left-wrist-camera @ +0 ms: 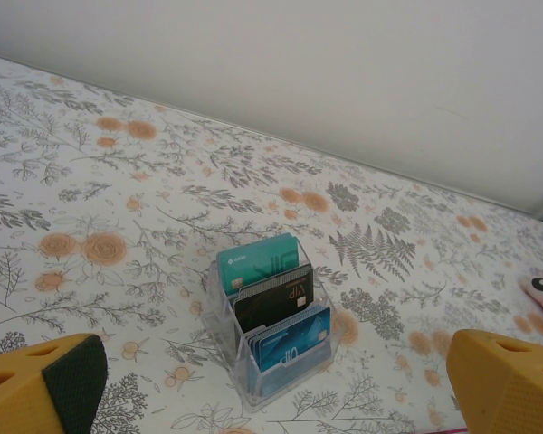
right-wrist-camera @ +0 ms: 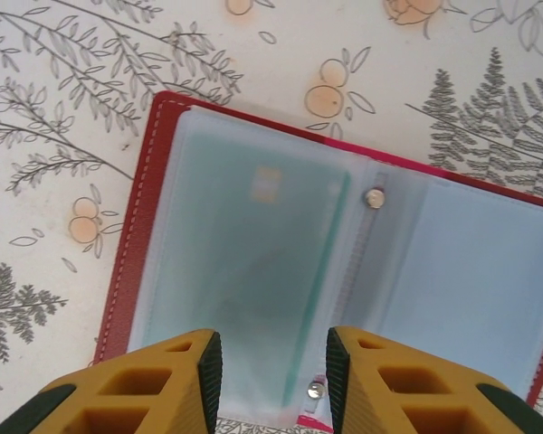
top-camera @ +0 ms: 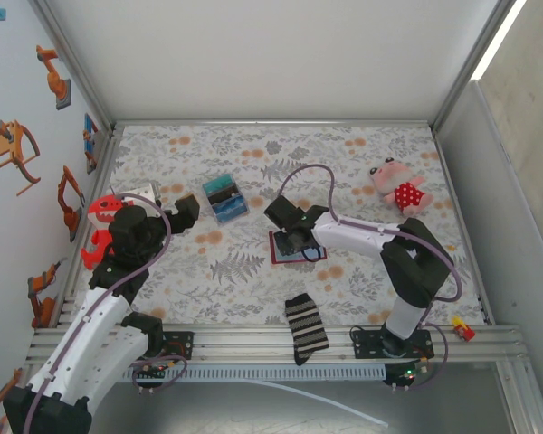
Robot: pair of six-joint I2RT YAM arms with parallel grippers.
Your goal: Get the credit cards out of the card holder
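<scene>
— How much of the job can be counted as done?

— Only the opening, it is judged. Near the middle of the table [top-camera: 362,271] the card holder [right-wrist-camera: 380,262] is laid open and flat, its red cover down and its pale sleeves up.

— And the arms?

— The right gripper [right-wrist-camera: 273,362] is held directly over the holder's near edge, jaws partly spread, with nothing pinched between them. The left gripper [left-wrist-camera: 273,384] is kept well apart on the left, jaws spread wide and empty. It is faced towards a clear stand [left-wrist-camera: 276,316] of cards, which is not taken to be part of the task.

— What is left, then?

— A teal credit card [right-wrist-camera: 244,271] can be made out behind the cloudy sleeve of the left-hand pocket, fully seated. Whether the other pocket is filled cannot be told. The drawing out of the cards is judged not yet begun, so nearly the whole task remains.
</scene>
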